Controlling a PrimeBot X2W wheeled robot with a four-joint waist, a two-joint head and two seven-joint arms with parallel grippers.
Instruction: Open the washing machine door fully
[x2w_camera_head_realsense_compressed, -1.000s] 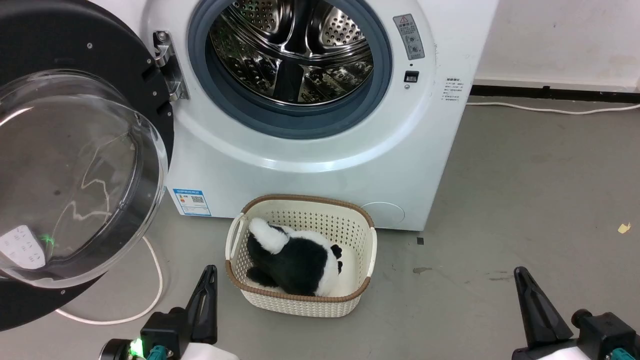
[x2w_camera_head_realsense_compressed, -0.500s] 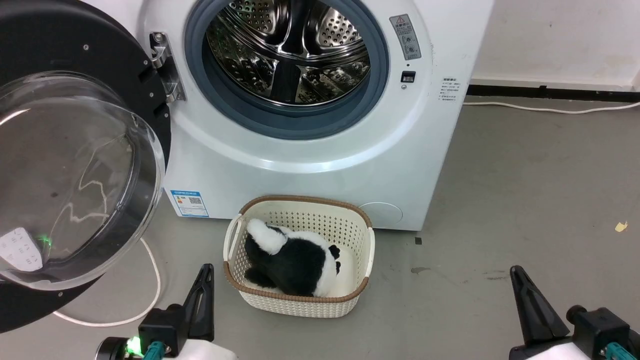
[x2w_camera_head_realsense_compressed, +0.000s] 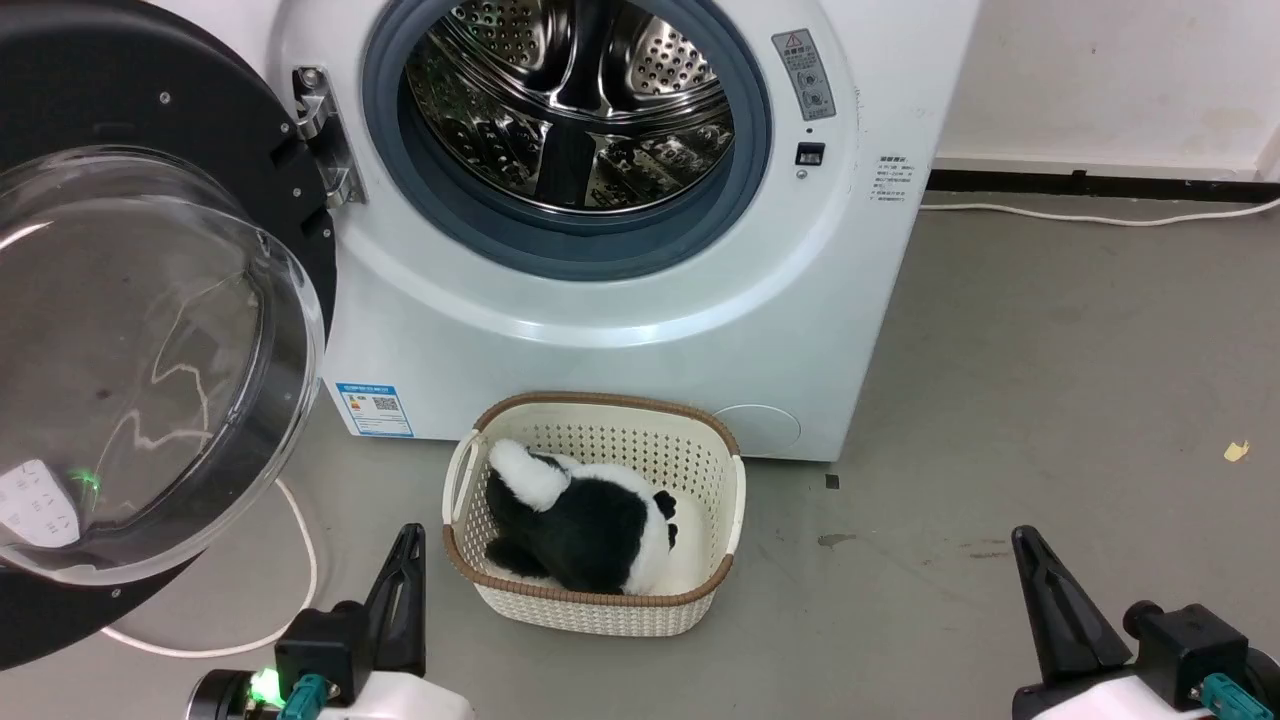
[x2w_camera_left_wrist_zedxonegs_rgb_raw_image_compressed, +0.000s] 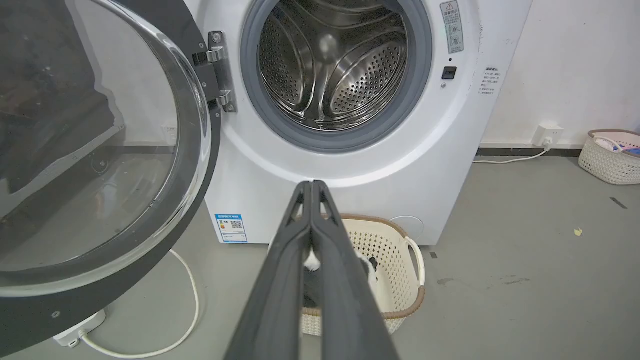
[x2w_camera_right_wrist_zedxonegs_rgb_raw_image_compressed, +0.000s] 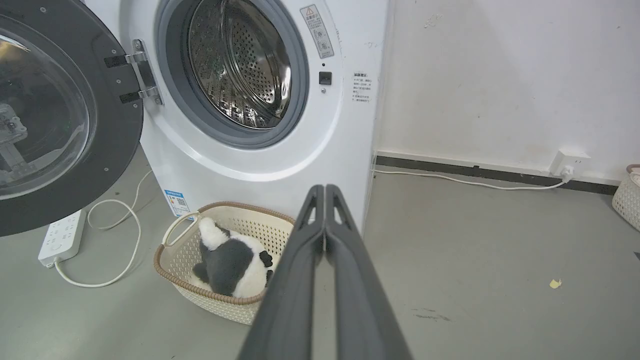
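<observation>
The washing machine door (x2w_camera_head_realsense_compressed: 150, 350) stands swung wide, left of the washing machine (x2w_camera_head_realsense_compressed: 620, 340). It lies up and left of the left gripper (x2w_camera_head_realsense_compressed: 409, 537), the nearer one. Fingers of that and the right gripper (x2w_camera_head_realsense_compressed: 1026, 540) are clenched, empty.

A cream basket (x2w_camera_head_realsense_compressed: 600, 610) sits on the grey floor (x2w_camera_head_realsense_compressed: 1050, 380), holding a black-and-white plush toy (x2w_camera_head_realsense_compressed: 580, 525). A white power strip (x2w_camera_right_wrist_zedxonegs_rgb_raw_image_compressed: 62, 237) lies off to one side.
</observation>
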